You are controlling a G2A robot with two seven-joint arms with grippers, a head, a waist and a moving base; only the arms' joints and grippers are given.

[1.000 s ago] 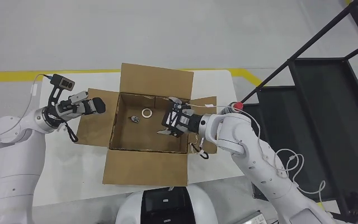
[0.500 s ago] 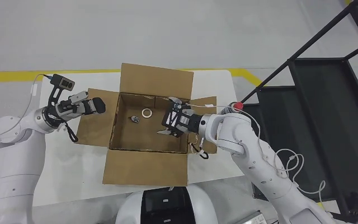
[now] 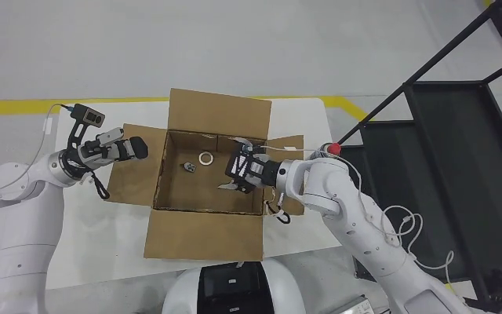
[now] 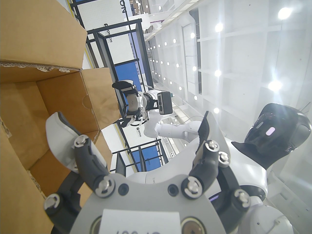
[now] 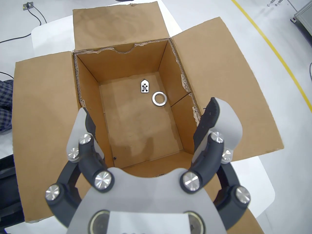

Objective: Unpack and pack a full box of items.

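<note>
An open cardboard box [image 3: 205, 229] stands on the white table with its four flaps folded out. On its floor lie a metal ring [image 3: 206, 158] and a small metal bracket [image 3: 189, 166]. In the right wrist view the ring [image 5: 159, 98] and the bracket [image 5: 144, 86] lie close together near the far end of the box [image 5: 43, 93]. My right gripper [image 3: 230, 169] hovers open and empty above the box's right part, its fingers spread wide [image 5: 148, 113]. My left gripper [image 3: 135, 147] is open and empty over the box's left flap [image 4: 131, 120].
The white table [image 3: 102, 235] has bare room in front of the box on the left. A black metal stair frame [image 3: 439, 133] stands to the right of the table. The left wrist view catches the right gripper [image 4: 130, 103] beyond the box wall [image 4: 48, 49].
The right gripper has edged slightly toward the box's middle. The left arm has not moved, and the ring and bracket lie where they were.
</note>
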